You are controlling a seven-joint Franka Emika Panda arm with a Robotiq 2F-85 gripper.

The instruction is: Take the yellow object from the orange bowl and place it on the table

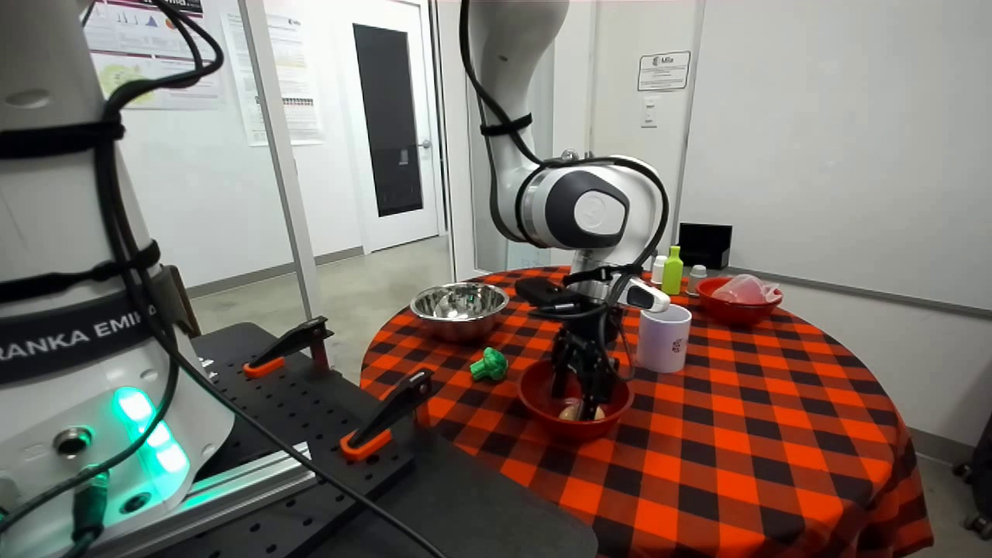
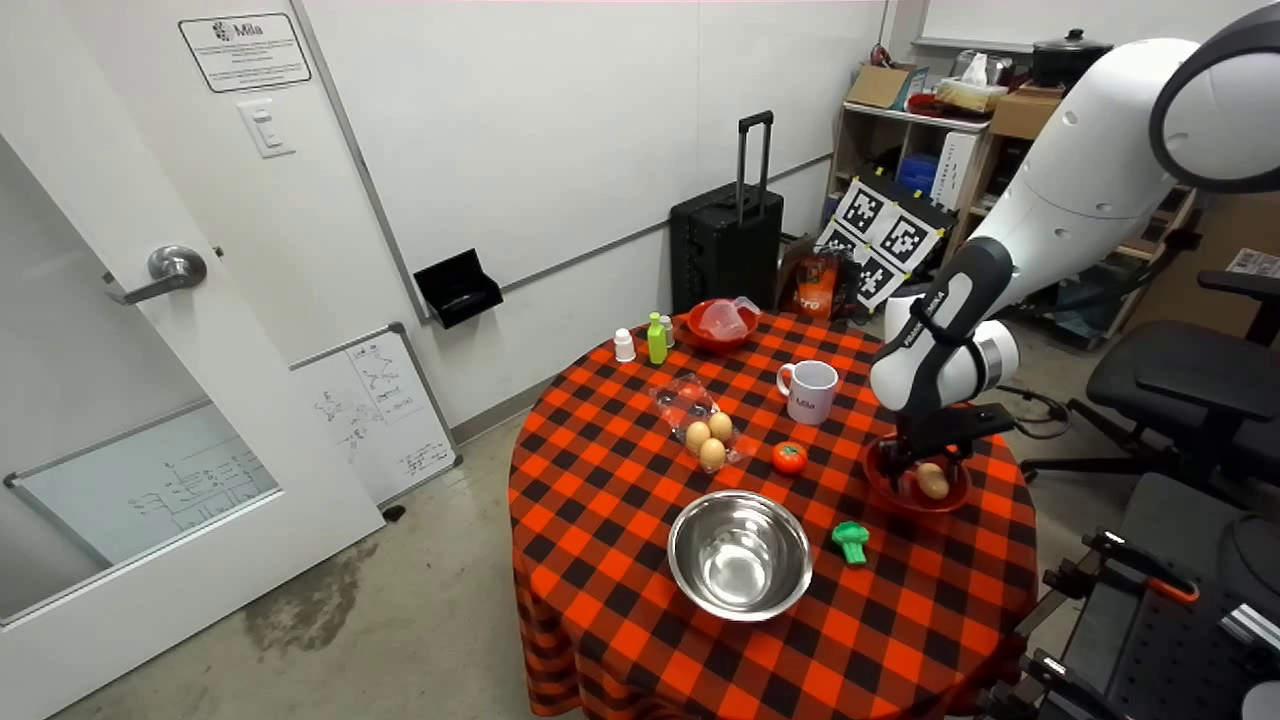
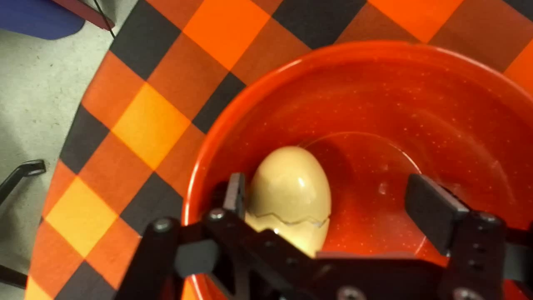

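Observation:
The yellow object is a pale-yellow egg with a zigzag crack line. It lies inside the orange bowl, against one side, and also shows in both exterior views. The bowl stands on the checked table. My gripper is open and reaches down into the bowl. In the wrist view one finger is close beside the egg, between it and the bowl wall; contact is unclear. The far finger is well apart. The egg's lower end is hidden behind the gripper.
A green broccoli piece and a steel bowl stand near the bowl. A white mug is close to the arm. A tomato, several eggs with clear packaging, a green bottle and another red bowl stand farther off.

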